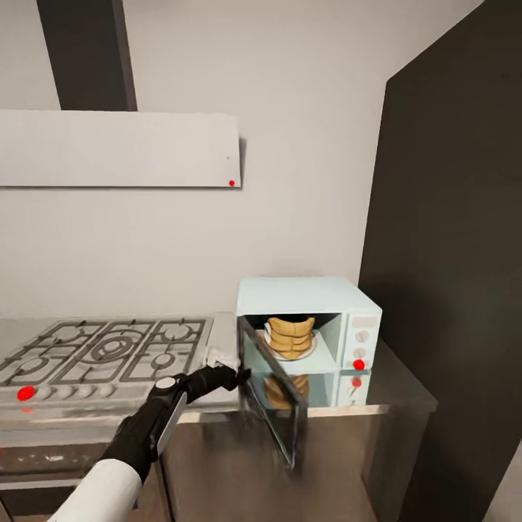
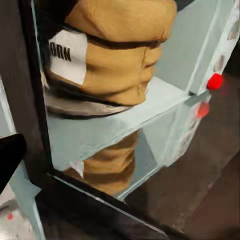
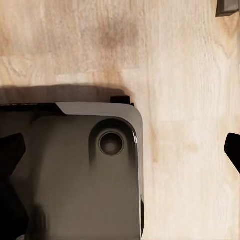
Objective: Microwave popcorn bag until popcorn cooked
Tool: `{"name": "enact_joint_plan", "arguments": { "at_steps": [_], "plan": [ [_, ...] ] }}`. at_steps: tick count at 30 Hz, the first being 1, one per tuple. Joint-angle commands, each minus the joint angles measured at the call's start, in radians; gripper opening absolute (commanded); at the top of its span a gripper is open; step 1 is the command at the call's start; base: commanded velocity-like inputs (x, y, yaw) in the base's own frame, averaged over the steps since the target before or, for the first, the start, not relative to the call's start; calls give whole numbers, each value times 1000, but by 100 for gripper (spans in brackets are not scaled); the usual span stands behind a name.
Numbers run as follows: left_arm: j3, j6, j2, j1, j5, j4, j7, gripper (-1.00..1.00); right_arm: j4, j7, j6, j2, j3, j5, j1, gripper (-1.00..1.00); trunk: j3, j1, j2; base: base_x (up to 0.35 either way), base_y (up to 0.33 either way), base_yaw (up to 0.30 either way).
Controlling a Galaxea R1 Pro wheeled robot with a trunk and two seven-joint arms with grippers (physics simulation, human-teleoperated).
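Popcorn bag (image 1: 290,337) upright inside the microwave (image 1: 308,341), on the pale turntable plate, label band facing the door side; the left wrist view shows it close up (image 2: 112,50) with its reflection in the glass below. Bag well back from the microwave's front lip, so it should clear the closing door

Microwave door (image 1: 272,402) hangs open, swung out to the microwave's left, blurred in the head view. Left gripper (image 1: 235,375) sits by the door's outer face, near the hinge side, just left of the microwave; finger spread cannot be told from these pictures. One dark fingertip (image 2: 10,157) shows beside the door frame

Step in hand, by my reading: push the door shut. Press on the outer face near the free edge, follow the hinge arc, ease off at latch. Avoid shoving the microwave along the countertop (image 1: 395,395)

Right gripper spread wide, nothing between its fingers (image 3: 12,150), over wood floor (image 3: 190,100) and the robot's dark base (image 3: 85,175)

Red dot (image 1: 358,364) on the microwave's panel is likely the next touch
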Motion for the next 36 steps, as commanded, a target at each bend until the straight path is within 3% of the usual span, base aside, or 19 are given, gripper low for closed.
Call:
{"name": "enact_joint_plan", "arguments": {
  "at_steps": [1, 2, 4, 14, 17, 22, 27, 35, 36],
  "plan": [
    [-54, 11, -2, 0, 3, -2, -6, 100, 4, 1, -5, -1, -5, 1, -1, 100, -2, 0, -1, 3, 0, -277],
    [-83, 12, -2, 0, 3, -2, -4, 100, 4, 1, -5, -1, -5, 1, -1, 100, -2, 0, -1, 1, 0, -277],
    [-104, 12, -3, 0, 3, -2, -4, 100, 4, 1, -5, -1, -5, 0, -1, 100, -2, 0, -1, 1, 0, -277],
    [-126, 10, -19, 0, 3, -3, 12, 100, 4, 1, -5, -1, -5, 1, -1, 100, -2, 0, -1, 0, 0, -277],
    [-126, 9, -24, 0, 3, -3, 88, 100, 4, 1, -5, -1, -5, 1, -1, 100, -2, 0, -1, 0, 0, -278],
    [-122, 4, -25, 0, 5, -3, 134, 100, 4, 1, -5, -1, -5, 1, -1, 100, -2, 0, -1, 0, 0, -278],
    [-122, -8, -55, 0, 6, -2, 305, 100, 4, 1, -5, -1, -5, 1, -1, 100, -2, 0, -1, 0, 0, -278],
    [-113, -11, -65, 0, 11, -2, 360, 100, 4, 1, -5, -1, -5, 1, -1, 100, -2, 0, -1, 0, 0, -278],
    [-106, -11, -65, 0, 12, -2, 394, 100, 4, 1, -5, -1, -5, 1, -1, 100, -2, 0, -1, 0, 0, -278]
  ]
}}
